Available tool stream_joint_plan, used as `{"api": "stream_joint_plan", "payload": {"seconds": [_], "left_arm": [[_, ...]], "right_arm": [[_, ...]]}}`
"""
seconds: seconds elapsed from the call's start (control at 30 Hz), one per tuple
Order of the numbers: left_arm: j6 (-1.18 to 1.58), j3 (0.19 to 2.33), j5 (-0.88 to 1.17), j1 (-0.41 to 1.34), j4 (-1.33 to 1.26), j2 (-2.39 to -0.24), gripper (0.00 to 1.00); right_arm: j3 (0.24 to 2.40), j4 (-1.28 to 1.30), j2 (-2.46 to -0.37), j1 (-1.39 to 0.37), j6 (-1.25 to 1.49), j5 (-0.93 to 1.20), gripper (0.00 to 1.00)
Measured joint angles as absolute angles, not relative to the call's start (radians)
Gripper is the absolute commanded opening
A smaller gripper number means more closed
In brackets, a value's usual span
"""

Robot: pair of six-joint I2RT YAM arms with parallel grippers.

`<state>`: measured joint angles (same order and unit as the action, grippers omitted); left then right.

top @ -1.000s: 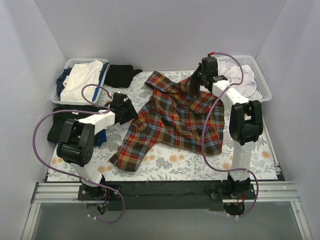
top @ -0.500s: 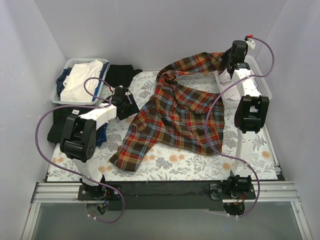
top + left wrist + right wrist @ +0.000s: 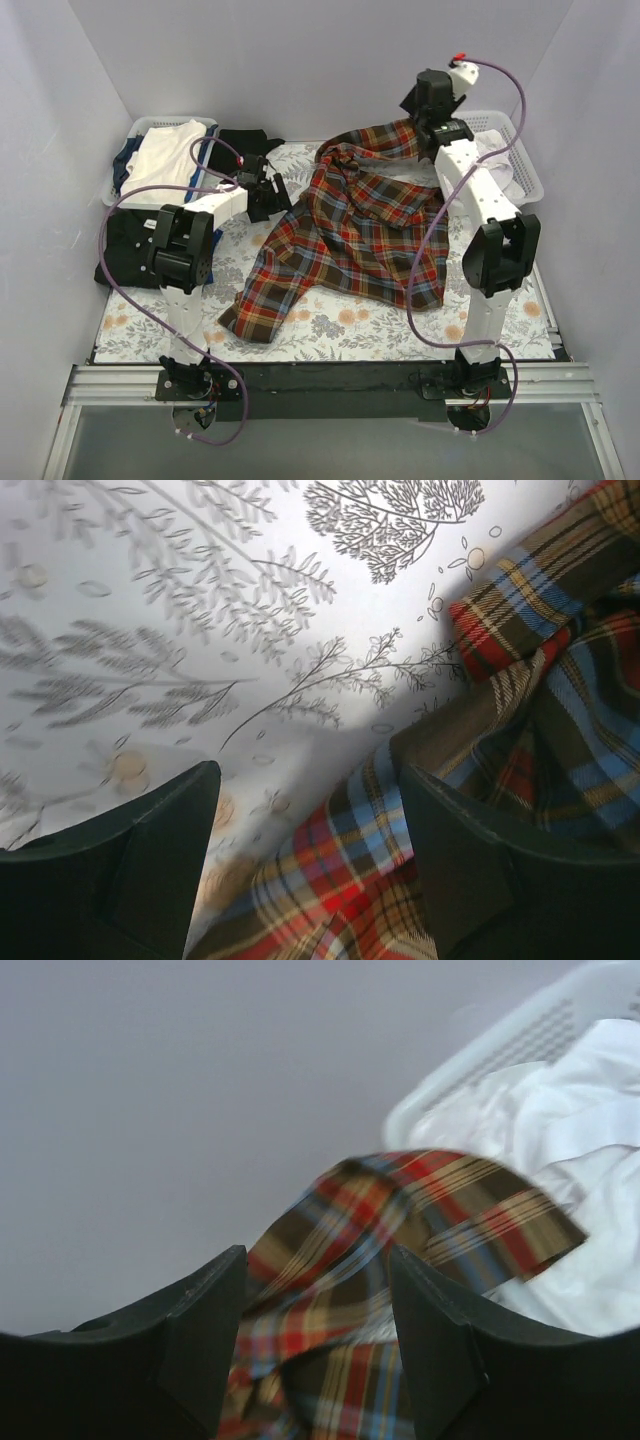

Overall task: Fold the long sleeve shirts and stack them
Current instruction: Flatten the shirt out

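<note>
**Right gripper** (image 3: 315, 1260): raised high at the back right, above and beside the back left corner of the right basket (image 3: 530, 172). Fingers spread wide as they let go of the plaid shirt between them. The plaid sleeve shows through the gap, running up between the fingers.

**Left gripper** (image 3: 305, 780): low over the table at the back left, just beside the plaid shirt's left edge. Fingers stand well apart and grip nothing. The right-hand finger (image 3: 470, 870) sits over the plaid hem and the other over bare table cover. Whether either touches the cloth cannot be told.

**Plaid shirt** (image 3: 360, 225): red-orange tartan with navy, yellow and light-blue lines. It is spread and rumpled across the middle of the table. One sleeve trails to the near left, and the other runs back and right, draped up to the right basket's rim.

**Black folded cloth** (image 3: 118, 250): lies flat at the table's left edge, partly hidden by the left arm.

**Black garment** (image 3: 242, 148): crumpled at the back, between the left basket and the plaid shirt.

**Left basket** (image 3: 135, 127): white plastic, back left corner, holding white and blue cloth.

**Right basket**: white plastic, holding crumpled white cloth (image 3: 575, 1160).

**Table cover** (image 3: 340, 322): pale, printed with flowers and sprigs.

**Enclosure**: plain pale walls (image 3: 300, 60) on three sides, with a black rail (image 3: 330, 380) at the near edge carrying both arm bases.
</note>
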<state>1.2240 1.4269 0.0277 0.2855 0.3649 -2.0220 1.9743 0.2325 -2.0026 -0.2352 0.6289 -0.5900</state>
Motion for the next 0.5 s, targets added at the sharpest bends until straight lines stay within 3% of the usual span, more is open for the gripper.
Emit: {"api": "stream_joint_plan", "payload": {"seconds": [0.1,0.27,0.43,0.5], "left_arm": [[1.195,1.455,0.083,0.286,0.363,-2.062,0.68],[1.149,1.410,0.130,0.292,0.329,-2.044,0.59],[1.102,1.332,0.193,0.307,0.279,-2.003,0.58],[1.077,1.303,0.228,0.314,0.256,-1.988,0.50]], "right_arm": [[1.971,0.253,-1.926,-0.354,0.559,-0.545,0.70],[1.914,0.286,-1.871,-0.447,0.467,-0.264,0.72],[1.944,0.371,-1.992,-0.432,0.353,0.022,0.72],[1.942,0.427,-2.066,-0.437,0.298,0.108,0.73]]}}
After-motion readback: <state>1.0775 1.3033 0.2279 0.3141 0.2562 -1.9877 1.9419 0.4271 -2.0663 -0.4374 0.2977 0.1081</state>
